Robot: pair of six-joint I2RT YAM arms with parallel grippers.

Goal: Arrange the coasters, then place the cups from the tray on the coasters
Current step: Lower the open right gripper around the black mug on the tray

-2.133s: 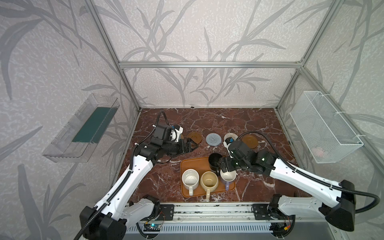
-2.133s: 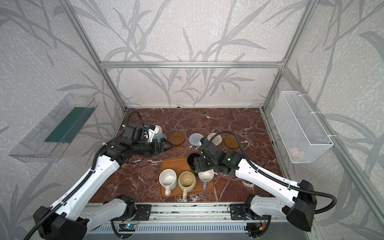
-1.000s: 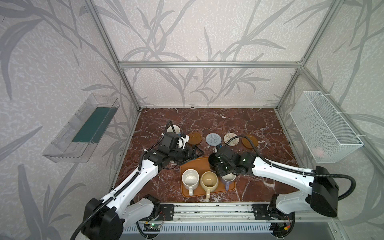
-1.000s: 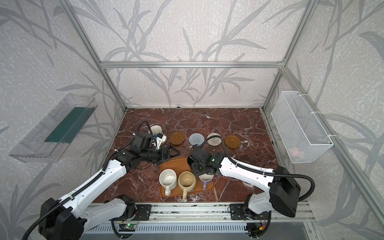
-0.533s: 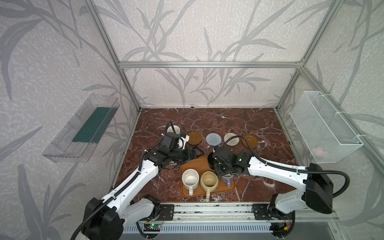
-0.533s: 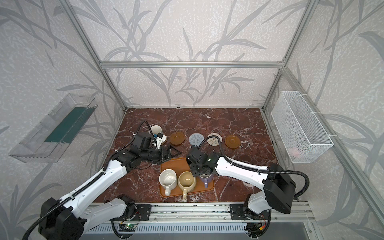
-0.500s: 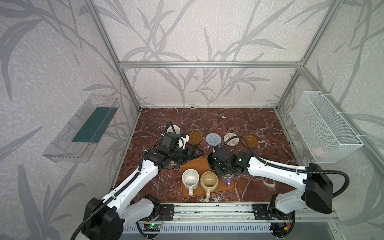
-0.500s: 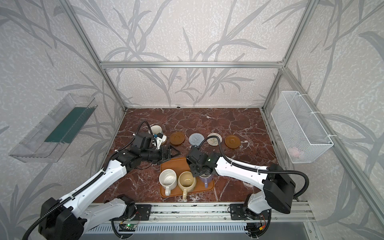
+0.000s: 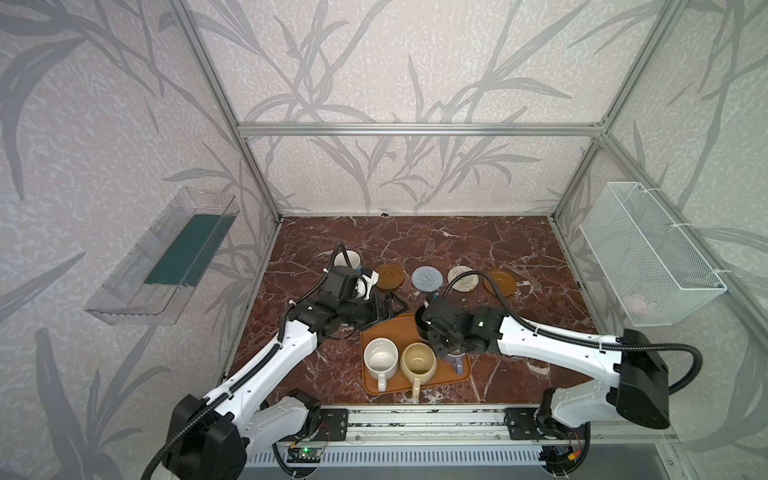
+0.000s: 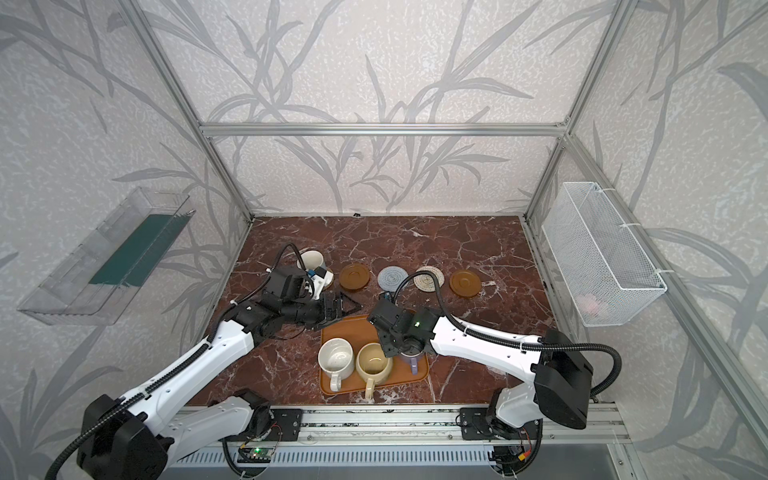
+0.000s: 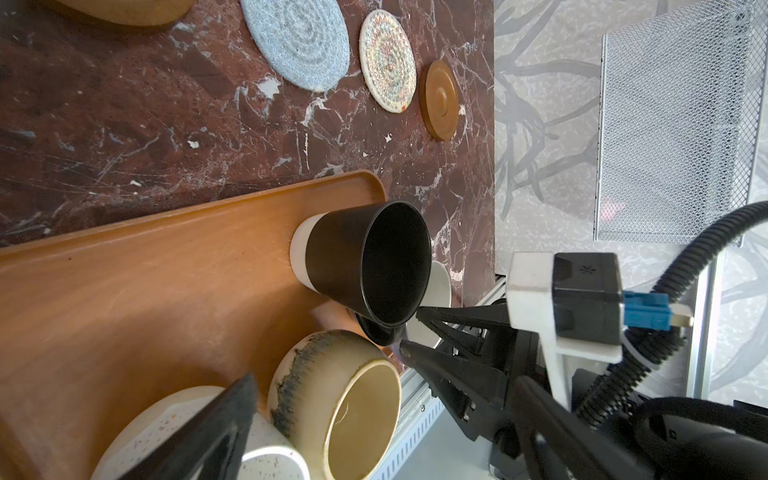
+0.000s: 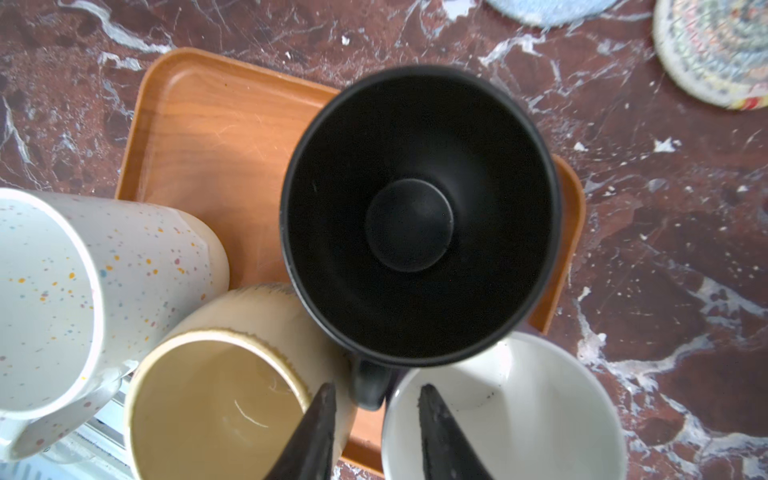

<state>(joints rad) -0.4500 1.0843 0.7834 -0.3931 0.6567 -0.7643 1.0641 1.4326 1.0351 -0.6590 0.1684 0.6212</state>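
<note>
The desk [image 9: 498, 241] is dark red marble with white veins, enclosed by leaf-patterned walls on an aluminium frame; a white mesh basket [image 9: 648, 253] hangs on one wall and a clear bin [image 9: 166, 257] on the opposite one. Four coasters [image 9: 426, 277] lie in a row beyond the orange tray [image 9: 399, 384], which holds four cups [image 9: 417, 359]. A fifth cup [image 9: 347, 259] stands at the row's left end. The left pincer [image 9: 388, 307] gapes wide and empty beside the tray. The right pincer [image 12: 376, 392] is narrowed around the black cup's handle [image 12: 370, 384]; whether its tips touch it, I cannot tell.
</note>
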